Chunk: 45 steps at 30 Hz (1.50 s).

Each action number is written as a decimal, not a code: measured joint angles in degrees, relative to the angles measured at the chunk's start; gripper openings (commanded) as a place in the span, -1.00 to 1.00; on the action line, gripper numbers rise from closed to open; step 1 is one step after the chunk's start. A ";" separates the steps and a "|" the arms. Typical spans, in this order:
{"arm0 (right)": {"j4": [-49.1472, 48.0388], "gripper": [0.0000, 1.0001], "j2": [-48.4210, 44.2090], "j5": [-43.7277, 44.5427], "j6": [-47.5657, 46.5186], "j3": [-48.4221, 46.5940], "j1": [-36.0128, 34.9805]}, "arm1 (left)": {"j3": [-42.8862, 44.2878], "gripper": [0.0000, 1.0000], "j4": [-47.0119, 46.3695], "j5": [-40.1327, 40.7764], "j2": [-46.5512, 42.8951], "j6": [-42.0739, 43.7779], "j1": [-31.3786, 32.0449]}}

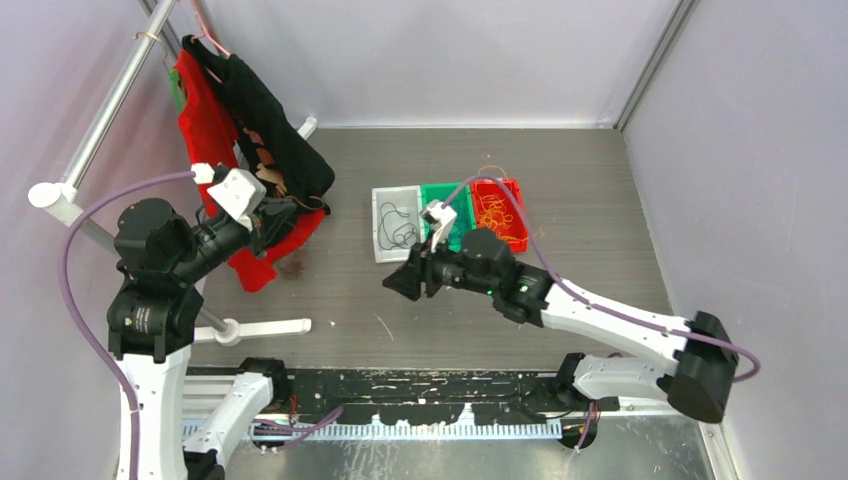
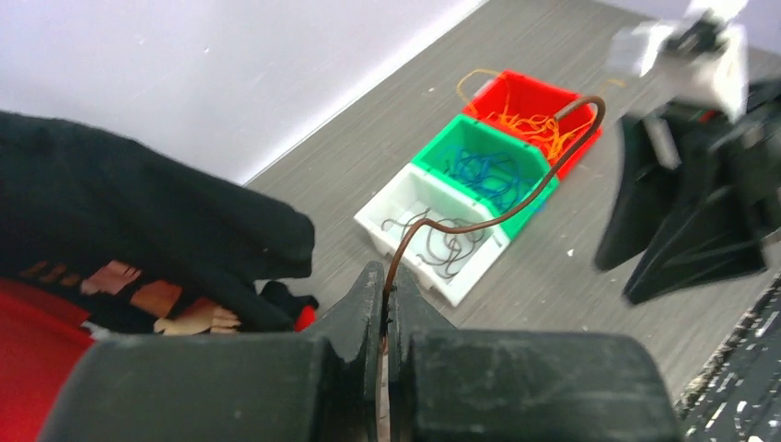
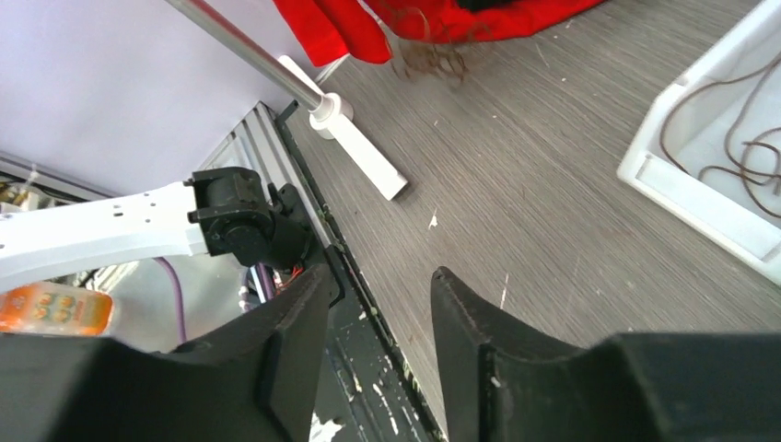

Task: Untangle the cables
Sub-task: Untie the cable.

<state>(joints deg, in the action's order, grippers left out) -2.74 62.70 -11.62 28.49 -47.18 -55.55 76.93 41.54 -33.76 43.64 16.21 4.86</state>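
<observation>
Grey tabletop point(image 1: 350, 290), trays point(image 1: 378, 222) holding sorted cables point(image 2: 488, 177): we are pinching one brown cable point(image 2: 479, 222) in the clamped left claw point(image 2: 385, 304), right claw point(image 3: 378, 276) parted and empty, and risking it springing loose short of the trays.

Robot lab test cell, plain partition walls point(image 1: 450, 50), black mounting rail point(image 1: 400, 385), coloured sorting bins point(image 1: 377, 225)

Colour rundown: white bin point(image 2: 401, 249) has dark brown cables point(image 2: 440, 247), green bin point(image 2: 442, 145) has blue cables point(image 2: 483, 175), red bin point(image 2: 543, 97) has orange-yellow cables point(image 2: 539, 124). Tabletop point(image 1: 560, 160) is grey with a woodgrain pattern. There's also a red garment point(image 1: 200, 130), a black garment point(image 1: 265, 120) and purple arm cords point(image 1: 75, 260).
</observation>
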 measured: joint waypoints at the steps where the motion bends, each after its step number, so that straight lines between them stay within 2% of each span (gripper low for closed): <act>1: -2.29 0.12 2.16 0.44 -0.09 0.00 -0.79 | 0.35 -1.00 0.00 -0.96 0.22 -0.92 0.00; 4: -6.71 0.21 8.39 1.70 -0.59 -0.26 -3.61 | 1.38 -1.00 -0.15 -3.56 1.11 -2.93 0.00; 9: -10.45 0.16 17.11 3.08 -1.20 -1.90 -5.66 | 1.49 -1.00 -0.15 -6.78 1.22 -5.75 0.00; 11: -11.32 0.07 18.51 3.69 -1.49 -2.25 -5.62 | 1.79 -1.00 -0.22 -7.87 1.27 -6.95 0.00; 16: -13.55 -0.39 20.63 4.96 -2.38 -3.15 -5.46 | 2.71 -1.00 -1.81 -11.28 1.25 -11.06 0.00; 19: -14.23 -0.45 21.55 5.25 -2.71 -3.21 -5.49 | 2.80 -1.00 -3.43 -13.46 1.27 -13.94 0.00; 21: -14.40 -0.40 22.18 5.40 -2.78 -3.21 -5.49 | 2.80 -1.00 -4.55 -14.93 1.31 -15.87 0.00; 23: -14.40 -0.26 22.82 5.51 -2.86 -3.21 -5.49 | 2.80 -1.00 -5.75 -16.39 1.33 -17.57 0.00; 25: -14.40 0.01 23.17 5.60 -2.89 -3.21 -5.46 | 2.80 -1.00 -6.62 -17.44 1.36 -18.84 0.00; 27: -14.43 0.14 23.34 5.62 -2.73 -3.21 -5.49 | 2.82 -1.00 -7.58 -18.36 1.36 -19.78 0.00; 31: -14.75 0.25 23.67 5.22 -2.32 -3.82 -5.46 | 2.84 -1.00 -8.59 -19.02 1.36 -20.41 0.00; 35: -17.53 0.27 23.69 3.93 -0.76 -4.11 -5.55 | 2.84 -1.00 -8.66 -19.04 1.36 -20.26 0.00; 41: -19.15 -0.06 23.87 2.93 0.42 -5.09 -6.23 | 3.02 -1.00 -8.61 -19.02 1.51 -20.24 0.00; 45: -18.34 -0.43 24.15 2.86 0.35 -5.20 -6.25 | 4.09 -1.00 -8.66 -19.02 1.79 -20.24 0.00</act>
<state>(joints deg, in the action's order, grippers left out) -21.08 86.85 -8.75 28.84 -52.38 -61.80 81.01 32.88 -52.77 45.43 -4.03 4.86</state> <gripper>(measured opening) 0.394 0.010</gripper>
